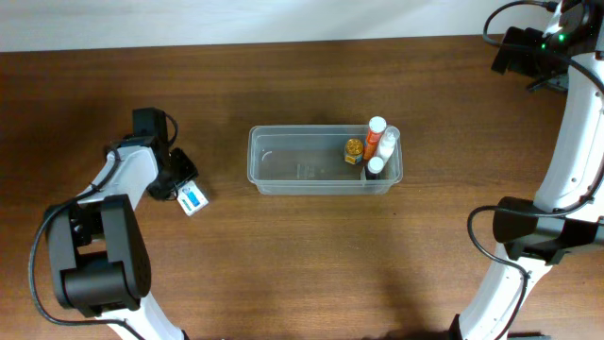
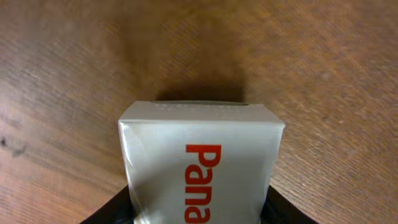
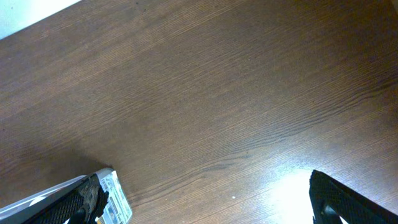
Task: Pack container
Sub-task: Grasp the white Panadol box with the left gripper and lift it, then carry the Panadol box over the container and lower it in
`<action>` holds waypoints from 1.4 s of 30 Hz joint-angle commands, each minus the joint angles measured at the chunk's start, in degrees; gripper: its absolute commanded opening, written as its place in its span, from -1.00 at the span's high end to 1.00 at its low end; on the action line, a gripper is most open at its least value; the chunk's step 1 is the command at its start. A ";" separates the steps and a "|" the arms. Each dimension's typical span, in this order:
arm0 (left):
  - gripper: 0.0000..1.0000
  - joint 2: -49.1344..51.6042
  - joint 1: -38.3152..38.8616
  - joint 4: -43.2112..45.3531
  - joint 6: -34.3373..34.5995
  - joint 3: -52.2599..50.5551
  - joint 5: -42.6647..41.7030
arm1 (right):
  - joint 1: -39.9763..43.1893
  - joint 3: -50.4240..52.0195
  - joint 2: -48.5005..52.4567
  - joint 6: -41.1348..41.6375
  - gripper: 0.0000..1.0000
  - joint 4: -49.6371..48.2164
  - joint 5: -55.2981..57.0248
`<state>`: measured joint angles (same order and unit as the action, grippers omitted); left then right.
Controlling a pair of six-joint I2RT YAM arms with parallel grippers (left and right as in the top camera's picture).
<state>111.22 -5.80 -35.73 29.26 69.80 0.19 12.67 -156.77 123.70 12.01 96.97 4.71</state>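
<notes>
Currently: left pincer on the box, right pincer spread

You have the container point(image 1: 326, 159) standing near the middle of the table point(image 1: 283, 264), its long side running left to right. It is a clear tub with a rim and rounded corners. At its right end a cluster of small bottles point(image 1: 376, 140) stands upright inside, among them one with a white cap and an orange label, and a small amber jar point(image 1: 354, 148) just beside it. The rest of the tub's floor shows bare through the plastic.

Your left gripper point(image 1: 177, 178) is well to the left of the container and pinches the medicine box point(image 1: 193, 198). From overhead the box reads white and blue. In the left wrist view it fills the lower middle, a white carton with red letters "Pana" on its top face, and dark fingers point(image 2: 283, 213) press on it from both sides at the bottom edge. A shadow lies on the wood past its far end. You cannot tell from these views whether the box rests on the table or is lifted off it.

Your right gripper point(image 3: 211, 186) is spread wide, one finger at the lower left of its wrist view and the other at the lower right. Wood grain and the end of a white box show between them.
</notes>
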 commanded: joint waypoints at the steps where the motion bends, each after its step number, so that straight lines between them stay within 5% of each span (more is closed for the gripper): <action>1: 0.03 0.52 -0.37 0.61 -8.15 -0.87 -0.26 | 0.17 -0.83 -0.59 0.48 -0.97 0.33 0.50; 9: 0.17 0.50 -0.15 0.46 -14.19 3.02 -5.53 | 0.17 -0.83 -0.59 0.48 -0.97 0.33 0.50; 21: 0.17 0.50 6.34 -8.74 -29.20 22.29 -11.52 | 0.17 -0.83 -0.59 0.48 -0.97 0.33 0.50; 30: 0.17 0.50 18.60 -11.13 -47.10 33.33 -7.32 | 0.17 -0.83 -0.59 0.48 -0.97 0.33 0.50; 39: 0.15 0.52 33.20 -13.07 -70.10 33.83 -4.63 | 0.17 -0.83 -0.59 0.48 -0.97 0.33 0.50; 42: -0.14 0.52 37.03 -13.64 -74.73 33.29 -4.61 | 0.17 -0.83 -0.59 0.48 -0.97 0.33 0.50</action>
<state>111.22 28.99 -48.97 -35.86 102.72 -5.15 12.67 -156.77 123.70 12.05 96.97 4.73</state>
